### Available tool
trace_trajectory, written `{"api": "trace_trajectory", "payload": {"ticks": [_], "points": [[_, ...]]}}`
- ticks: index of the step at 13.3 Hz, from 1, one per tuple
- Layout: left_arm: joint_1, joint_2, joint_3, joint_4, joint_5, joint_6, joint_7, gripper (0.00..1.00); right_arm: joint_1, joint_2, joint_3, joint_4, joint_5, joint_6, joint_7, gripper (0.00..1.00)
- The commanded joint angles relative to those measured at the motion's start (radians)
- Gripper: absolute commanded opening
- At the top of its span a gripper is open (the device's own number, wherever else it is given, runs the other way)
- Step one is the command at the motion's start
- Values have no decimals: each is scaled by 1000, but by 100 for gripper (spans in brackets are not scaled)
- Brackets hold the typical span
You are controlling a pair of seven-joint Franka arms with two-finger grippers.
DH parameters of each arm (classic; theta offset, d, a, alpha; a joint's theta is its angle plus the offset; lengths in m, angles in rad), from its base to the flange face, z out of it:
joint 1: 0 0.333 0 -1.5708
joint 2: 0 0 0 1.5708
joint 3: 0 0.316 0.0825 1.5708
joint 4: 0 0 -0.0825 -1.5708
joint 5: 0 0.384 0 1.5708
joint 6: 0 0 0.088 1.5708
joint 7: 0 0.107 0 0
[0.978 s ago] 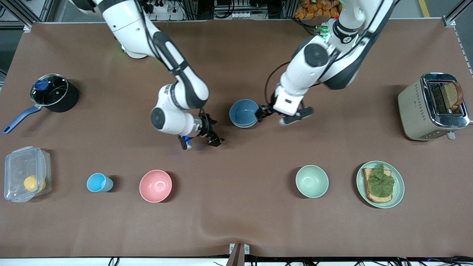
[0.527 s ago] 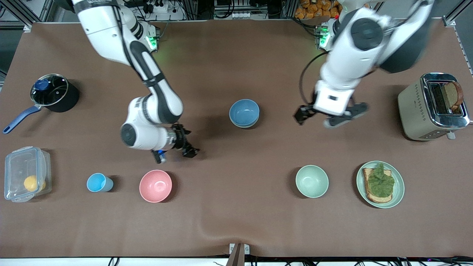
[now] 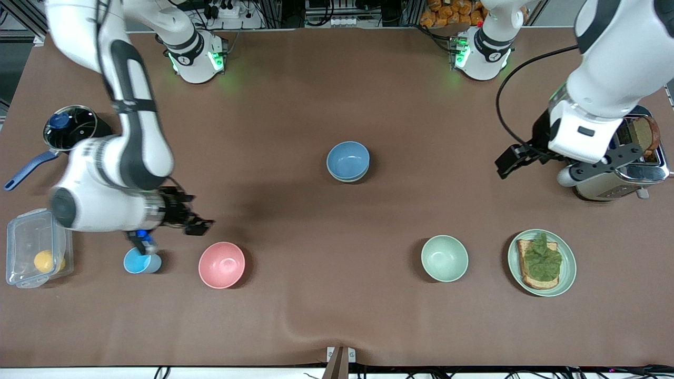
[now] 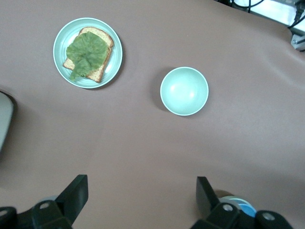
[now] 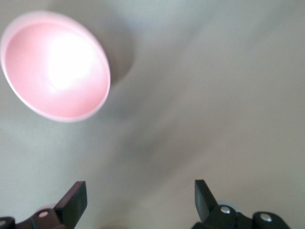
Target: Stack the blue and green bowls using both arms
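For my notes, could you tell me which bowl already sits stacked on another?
The blue bowl: a second rim shows beneath it, while the pink bowl and pale green bowl sit singly.

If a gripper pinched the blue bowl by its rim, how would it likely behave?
The blue bowl looks rigid and matte, so a rim pinch should probably hold without much slip. A second rim shows just under it, so it may be nested on another bowl and could part from it when raised. Being round with a small base, it might tilt if pushed high.

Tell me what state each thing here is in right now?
Blue bowl: upright, nested in another bowl.
Mint bowl: empty.
Pink bowl: empty.
Toaster: bread sticking up.
Pot: lidded.
Left gripper: open, empty.
Right gripper: open, empty.
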Motion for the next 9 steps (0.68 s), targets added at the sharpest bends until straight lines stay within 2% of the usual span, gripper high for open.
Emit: {"api": "trace_trajectory", "payload": {"ticks": [1,2,5,7,8,9], "points": [[-191,-49,265,16,-49,-55,91,100,-83,-92,20,-12,-103,-23,-78,100],[-216,-55,334,16,-104,-73,148,100,-121,-126,22,-11,-130,-32,-128,100],[-248,-80,439,16,-124,-84,341,100,-221,-224,25,-15,-151,-34,-361,100],[-254,-82,455,17,-118,-86,406,100,-262,-263,30,-18,-157,-46,-505,100],[-254,-82,458,17,-116,-90,431,100,-291,-293,57,-18,-191,-49,-550,100],[-253,-83,473,17,-116,-92,440,100,-317,-332,101,-18,-273,-49,-587,100]]}}
